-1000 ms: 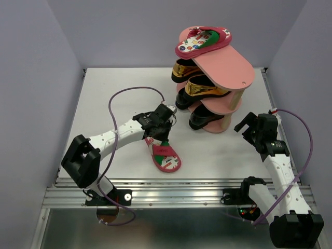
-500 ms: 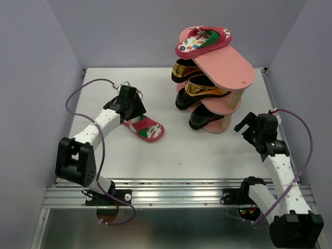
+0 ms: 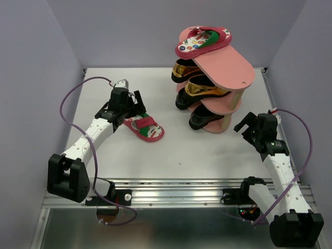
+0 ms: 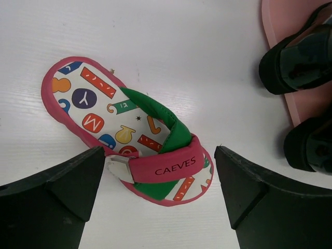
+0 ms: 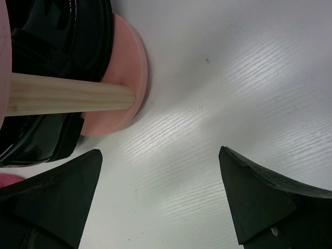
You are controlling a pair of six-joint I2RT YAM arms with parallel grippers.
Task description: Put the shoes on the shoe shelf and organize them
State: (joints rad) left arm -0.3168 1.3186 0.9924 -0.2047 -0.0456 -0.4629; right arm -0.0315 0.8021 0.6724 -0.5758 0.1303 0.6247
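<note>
Flip-flop (image 3: 145,128) lies freed on table (image 3: 207,150) since left tool (image 4: 160,153) spread wide; right tool (image 5: 161,151) stays spread, unmoved.

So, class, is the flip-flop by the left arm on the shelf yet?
No, off it: the flip-flop lies footbed-up on the table, apart from the shelf.

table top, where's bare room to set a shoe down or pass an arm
Bare: the white table between the pink printed flip-flop and the right arm; the near half of the salmon-pink shelf's top board. Crowded: both lower tiers, full of shiny gold loafers and glossy black loafers.
</note>
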